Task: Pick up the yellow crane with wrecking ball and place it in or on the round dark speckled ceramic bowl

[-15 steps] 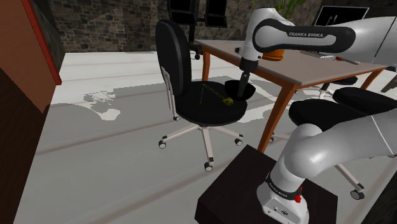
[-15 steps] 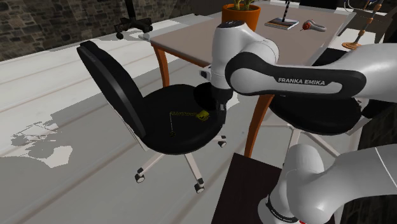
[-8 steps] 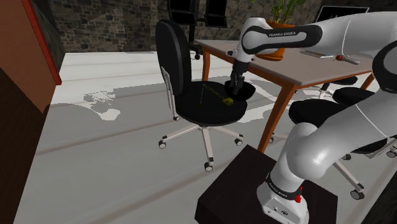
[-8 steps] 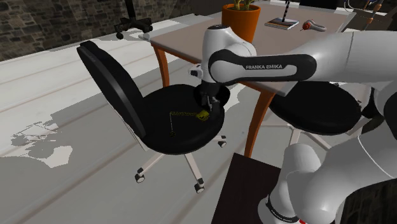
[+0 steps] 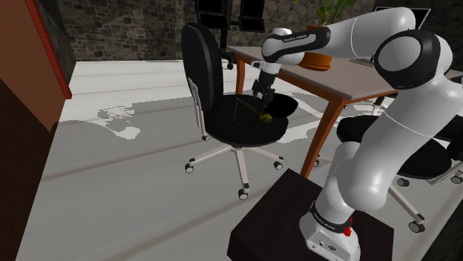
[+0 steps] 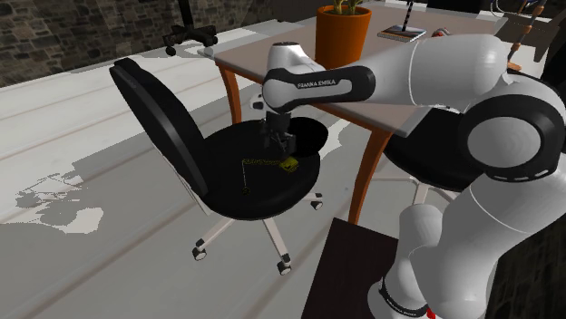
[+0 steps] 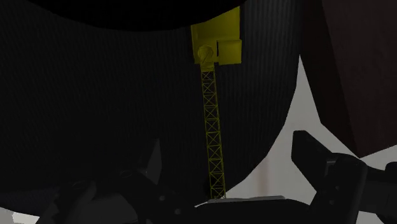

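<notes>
Yellow crane (image 6: 288, 164): upright on the seat of a black office chair (image 6: 238, 186). In the second exterior view its lattice boom runs from the cab toward 9 o'clock.
Dark bowl (image 6: 311, 137): same seat, just beside the cab at 1 o'clock.
Gripper (image 6: 281, 143): over the seat at 11 o'clock of the cab. Its fingers (image 7: 315, 159) are spread and hold nothing, and the boom lies untouched between them.

Both exterior cameras overlook the same black chair (image 5: 222, 124) (wrist camera close above).
</notes>
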Robot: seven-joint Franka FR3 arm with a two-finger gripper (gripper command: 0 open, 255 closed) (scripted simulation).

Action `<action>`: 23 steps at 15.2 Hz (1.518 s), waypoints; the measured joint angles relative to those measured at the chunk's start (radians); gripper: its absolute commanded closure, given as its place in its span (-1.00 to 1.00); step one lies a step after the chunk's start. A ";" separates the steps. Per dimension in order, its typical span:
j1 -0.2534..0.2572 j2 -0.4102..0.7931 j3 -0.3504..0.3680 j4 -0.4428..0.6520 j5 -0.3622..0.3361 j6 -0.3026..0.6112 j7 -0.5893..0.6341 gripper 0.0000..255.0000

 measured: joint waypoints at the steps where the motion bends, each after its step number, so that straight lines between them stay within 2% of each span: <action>1: 0.004 0.017 -0.006 0.001 0.013 0.012 -0.022 -1.00; 7: 0.012 0.054 -0.015 -0.045 0.042 0.085 -0.056 -1.00; 13: 0.013 0.057 -0.016 -0.053 0.045 0.096 -0.059 -1.00; 14: 0.013 0.057 -0.016 -0.053 0.045 0.096 -0.059 1.00; 23: 0.013 0.057 -0.016 -0.053 0.045 0.096 -0.059 1.00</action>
